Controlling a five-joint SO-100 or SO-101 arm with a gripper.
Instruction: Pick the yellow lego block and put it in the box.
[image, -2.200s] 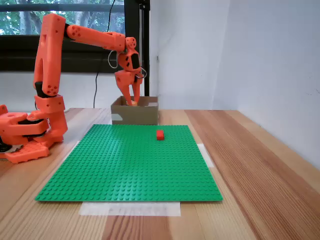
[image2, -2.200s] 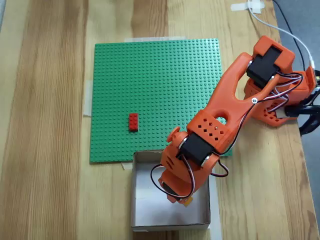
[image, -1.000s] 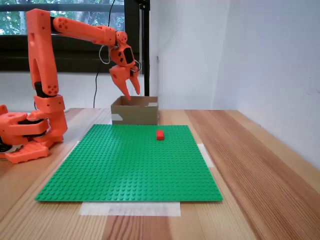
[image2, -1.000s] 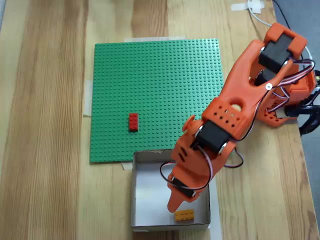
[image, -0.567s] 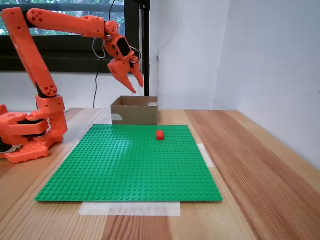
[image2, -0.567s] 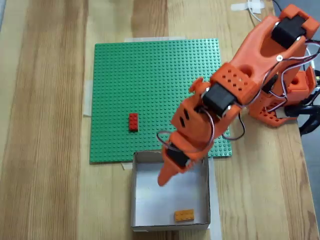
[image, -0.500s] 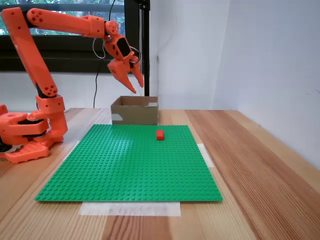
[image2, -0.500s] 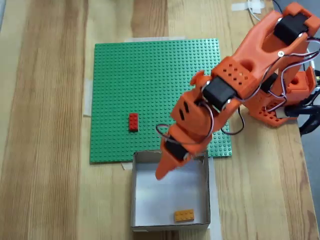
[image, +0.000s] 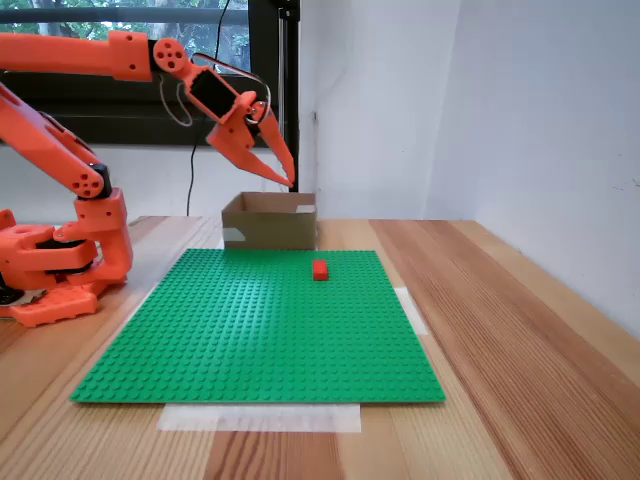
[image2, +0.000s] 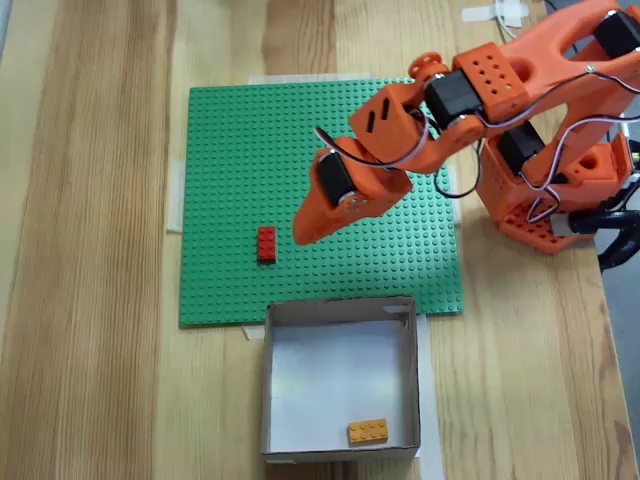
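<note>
The placing step looks done: the yellow lego block (image2: 368, 431) lies on the floor of the box (image2: 341, 308), near its bottom-right corner in the top-down fixed view. What remains is probably a return to rest. The gripper (image2: 300, 233) hangs empty, raised over the green baseplate (image2: 250, 150), beside the red brick (image2: 267, 244); whether its fingers are apart I cannot tell.

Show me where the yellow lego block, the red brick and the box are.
yellow lego block (image2: 368, 431): top-down fixed view, studded top face.
red brick (image2: 266, 243): top-down fixed view, top face.
box (image: 268, 229): side fixed view, front wall.
</note>
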